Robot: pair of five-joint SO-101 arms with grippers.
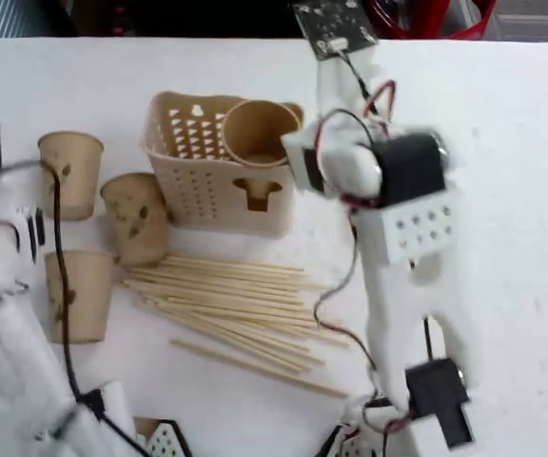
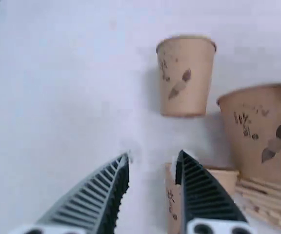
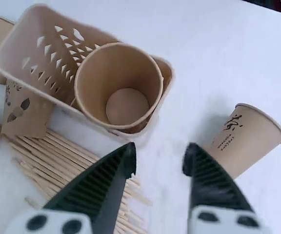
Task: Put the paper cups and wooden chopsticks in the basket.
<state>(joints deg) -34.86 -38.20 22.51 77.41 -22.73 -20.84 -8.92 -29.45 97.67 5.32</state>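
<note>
A beige perforated basket (image 1: 207,176) (image 3: 38,53) stands mid-table with one paper cup (image 1: 258,131) (image 3: 118,87) upright in it. Three more cups lie on their sides to its left: a far one (image 1: 69,171) (image 2: 185,75), one by the basket (image 1: 136,217) (image 2: 260,131), and a near one (image 1: 79,295) (image 2: 171,202). Wooden chopsticks (image 1: 236,305) (image 3: 57,161) lie in a loose pile in front of the basket. My left gripper (image 2: 154,157) is open just above the near cup. My right gripper (image 3: 157,151) hovers open beside the basket. Another cup (image 3: 245,139) lies on its side by it.
The right arm (image 1: 398,209) rises over the table right of the basket and hides the ground beneath it. The left arm (image 1: 3,314) and its cable (image 1: 60,286) cross the near-left corner. Bare white table (image 1: 521,143) stretches to the right.
</note>
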